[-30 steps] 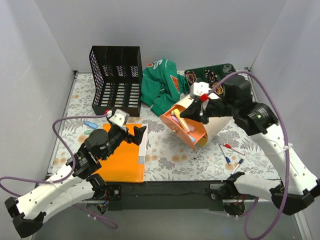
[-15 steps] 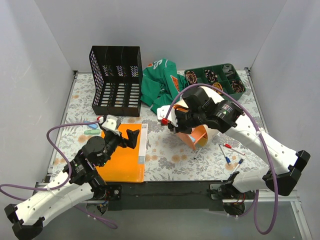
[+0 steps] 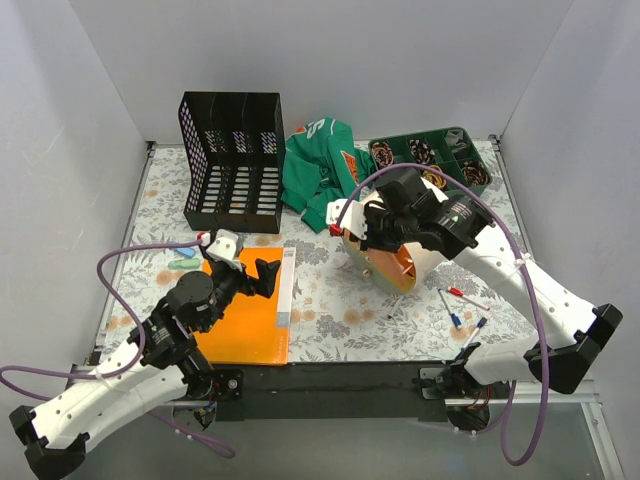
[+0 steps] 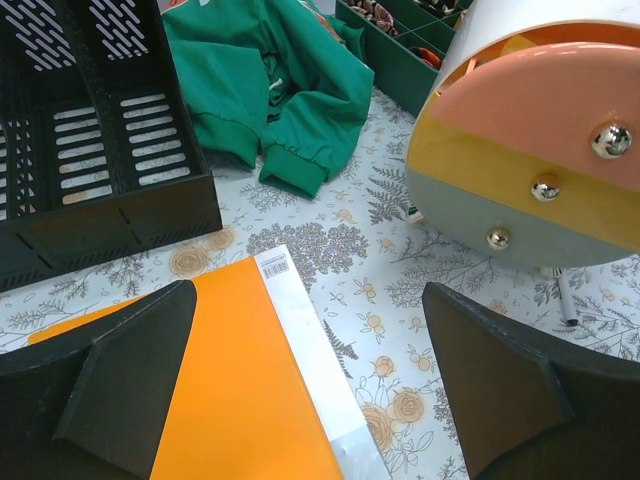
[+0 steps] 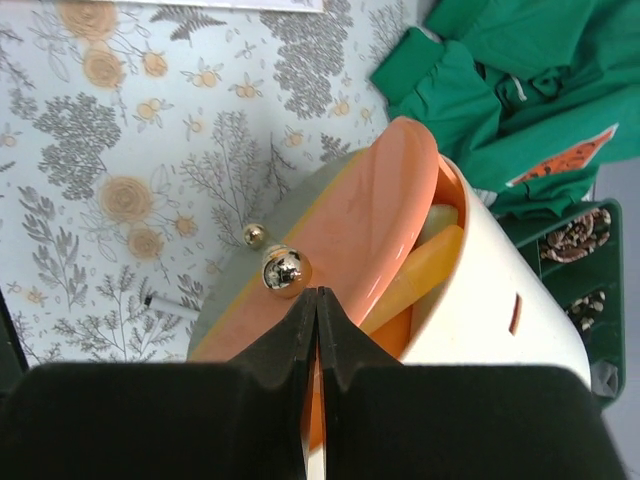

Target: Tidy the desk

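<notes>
The desk (image 3: pixel 330 310) wears a white cover with fern and flower print. A white round drawer box (image 3: pixel 400 265) lies on its side right of centre, its pink drawer (image 5: pixel 370 220) ajar with yellow items showing inside. My right gripper (image 5: pixel 317 292) is shut with nothing between the fingers, and its tips rest against the pink drawer front just below a gold knob (image 5: pixel 285 270). An orange folder (image 3: pixel 245 315) lies flat at the front left. My left gripper (image 4: pixel 307 300) hovers open above the folder's right edge, holding nothing.
A black file organizer (image 3: pixel 232 160) stands at the back left, a crumpled green garment (image 3: pixel 320 175) beside it, and a green compartment tray (image 3: pixel 455 150) at the back right. Loose pens (image 3: pixel 460 305) lie front right. Markers (image 3: pixel 182 255) lie left of the folder.
The drawers that stuck far out of the box are now pushed nearly in. My right gripper dropped and turned onto the drawer fronts. The left arm dropped back slightly, still open.
</notes>
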Controlling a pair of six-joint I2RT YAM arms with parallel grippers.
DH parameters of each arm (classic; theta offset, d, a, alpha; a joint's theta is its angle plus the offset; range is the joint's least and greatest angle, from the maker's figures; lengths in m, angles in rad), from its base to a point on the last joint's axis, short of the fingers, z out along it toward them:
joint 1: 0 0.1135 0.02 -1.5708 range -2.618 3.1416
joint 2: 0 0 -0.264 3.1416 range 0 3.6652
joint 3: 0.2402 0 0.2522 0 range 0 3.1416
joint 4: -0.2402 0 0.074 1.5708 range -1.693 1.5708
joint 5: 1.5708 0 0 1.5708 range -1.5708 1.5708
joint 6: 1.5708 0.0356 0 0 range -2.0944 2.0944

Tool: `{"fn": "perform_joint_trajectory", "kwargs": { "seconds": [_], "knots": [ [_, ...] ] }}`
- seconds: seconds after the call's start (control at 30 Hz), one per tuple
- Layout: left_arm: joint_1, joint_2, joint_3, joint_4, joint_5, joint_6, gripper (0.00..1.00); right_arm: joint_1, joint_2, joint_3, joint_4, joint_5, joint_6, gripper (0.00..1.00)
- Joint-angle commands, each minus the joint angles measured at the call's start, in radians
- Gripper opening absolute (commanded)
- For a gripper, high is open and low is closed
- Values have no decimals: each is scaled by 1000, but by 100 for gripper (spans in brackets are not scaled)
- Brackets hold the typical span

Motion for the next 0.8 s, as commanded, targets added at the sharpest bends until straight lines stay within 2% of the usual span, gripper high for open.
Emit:
{"fn": "perform_joint_trajectory", "kwargs": {
  "seconds": [0.0, 0.3, 0.43, 0.53, 0.6, 0.73, 0.77],
  "knots": [
    [4, 10, 1, -13, 23, -8, 98, -31, -34, -3, -20, 83, -19, 10],
    [4, 12, 3, 21, 85, -33, 98, -104, -66, -15, -22, 94, -24, 11],
    [4, 64, 17, 53, 215, -89, 98, -114, -81, -18, -22, 83, -27, 11],
    [4, 142, 18, 108, 316, -181, 98, -130, -94, 6, -37, -1, -25, 12],
    [4, 192, 6, 183, 394, -279, 98, -146, -107, 37, -55, -119, -21, 12],
    [4, 353, 21, 302, 508, -428, 98, -255, -155, 49, -48, -294, -8, 14],
    [4, 433, 32, 328, 516, -457, 98, -280, -182, 46, -34, -352, -1, 16]
  ]
}}
